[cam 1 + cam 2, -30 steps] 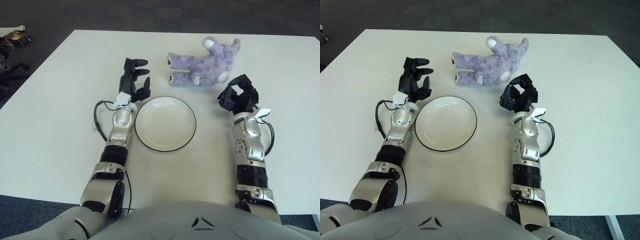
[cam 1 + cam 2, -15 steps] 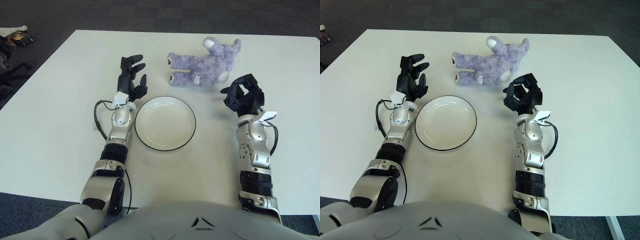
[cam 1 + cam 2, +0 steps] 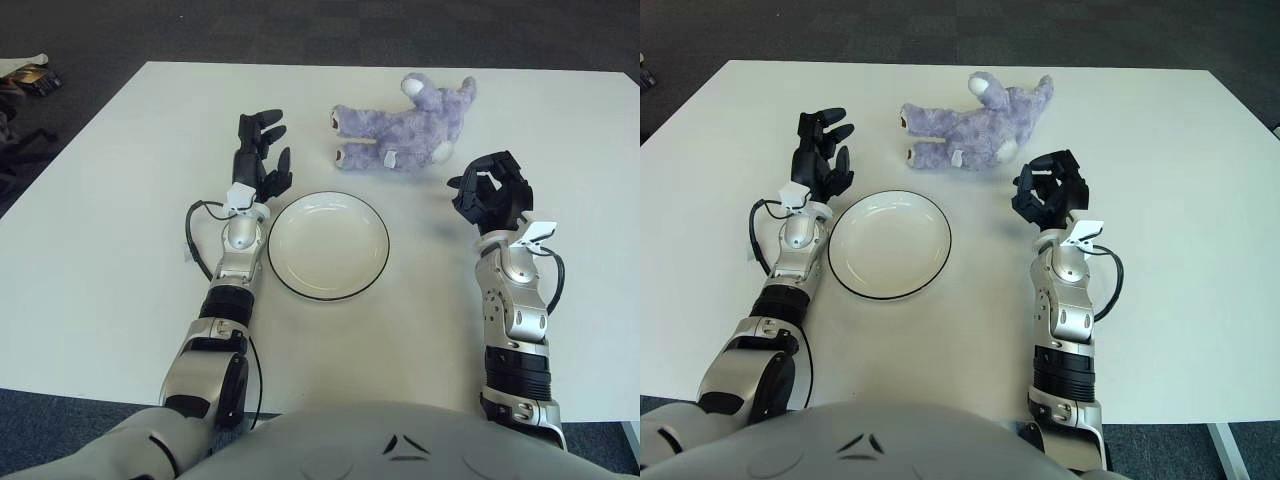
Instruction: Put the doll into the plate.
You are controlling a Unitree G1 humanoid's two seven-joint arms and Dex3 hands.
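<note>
On a white table (image 3: 100, 250), seen from the robot's head looking down, a white plate (image 3: 328, 246) with a thin dark rim sat near the middle, between the robot's two forearms. The plate held nothing.

Beyond the plate, toward the far edge of the table, a purple plush doll (image 3: 398, 137) lay on its side. Its head pointed to the right and away, and its pale-soled feet pointed left. It lay apart from the plate and touched neither hand.

The left hand (image 3: 257, 162) showed just left of the plate's far rim. Its dark fingers (image 3: 262, 124) were spread and pointed away from the robot, holding nothing. A black cable (image 3: 195, 240) looped on the table beside the left wrist.

The right hand (image 3: 492, 190) showed to the right of the plate and just near the doll's right end, a little closer to the robot than the doll. Its fingers were loosely curved with gaps between them, and nothing was in its grip.

Dark carpet (image 3: 300, 30) showed past the table's far edge.
</note>
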